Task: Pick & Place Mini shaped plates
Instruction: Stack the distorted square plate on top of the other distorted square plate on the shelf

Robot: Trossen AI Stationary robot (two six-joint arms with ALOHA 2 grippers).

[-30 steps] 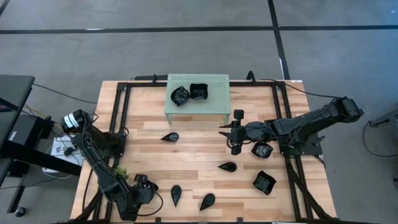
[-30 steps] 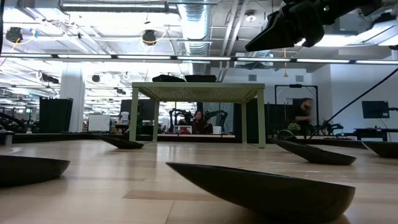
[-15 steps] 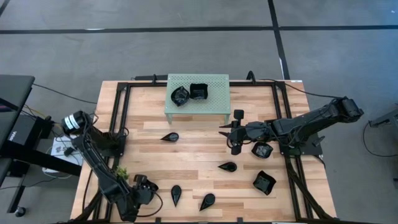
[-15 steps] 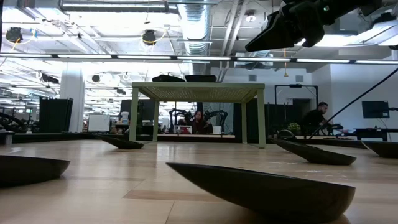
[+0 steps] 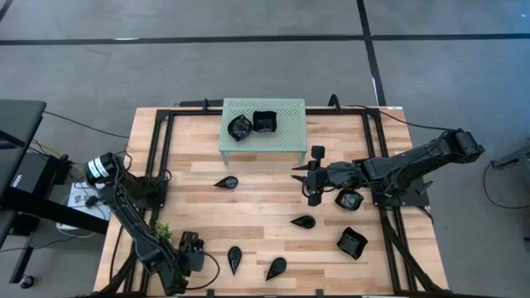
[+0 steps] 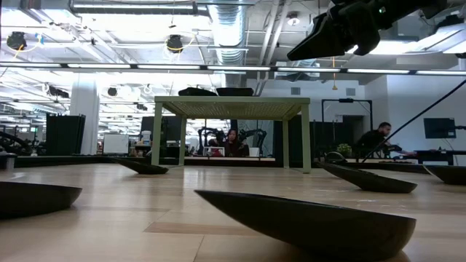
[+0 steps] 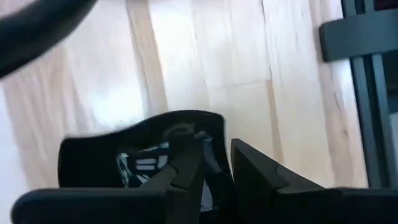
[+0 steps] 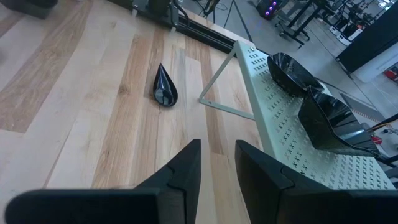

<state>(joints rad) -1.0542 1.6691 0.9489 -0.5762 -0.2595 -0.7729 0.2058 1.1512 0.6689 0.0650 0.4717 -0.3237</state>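
Note:
The mini shaped plates are small glossy black dishes. Two sit on the mint-green rack (image 5: pixel 263 129), a round wavy plate (image 5: pixel 240 127) and a square plate (image 5: pixel 263 121). Teardrop plates lie flat on the wood (image 5: pixel 225 182), (image 5: pixel 303 221), (image 5: pixel 234 258), (image 5: pixel 276 267). Two squarish plates (image 5: pixel 351 242), (image 5: pixel 349 199) lie on the right. My left gripper (image 5: pixel 195 251) (image 7: pixel 216 158), at the near left corner, is part open around the rim of a wavy square plate (image 7: pixel 143 149). My right gripper (image 5: pixel 296 172) (image 8: pixel 217 155) (image 6: pixel 302 51) hovers part open and empty above the table, right of centre. My left gripper straddles the wavy square plate's rim (image 7: pixel 214 124), with one finger (image 7: pixel 186 165) over the plate's hollow and the other finger (image 7: pixel 252 168) outside it. The fingers slant down at it. Whether the plate is clear of the wood, I cannot tell.
A small green plant (image 5: pixel 160 229) stands by the left arm near the table's left edge. Black frame rails (image 5: pixel 166 157), (image 5: pixel 389 232) run along both sides. Bare wood lies at the table's middle (image 5: pixel 257 203). A person sits in the room beyond (image 6: pixel 233 140).
My left arm has hardly moved, and its gripper has closed a little. My right arm has kept still. A person in the room behind has moved.

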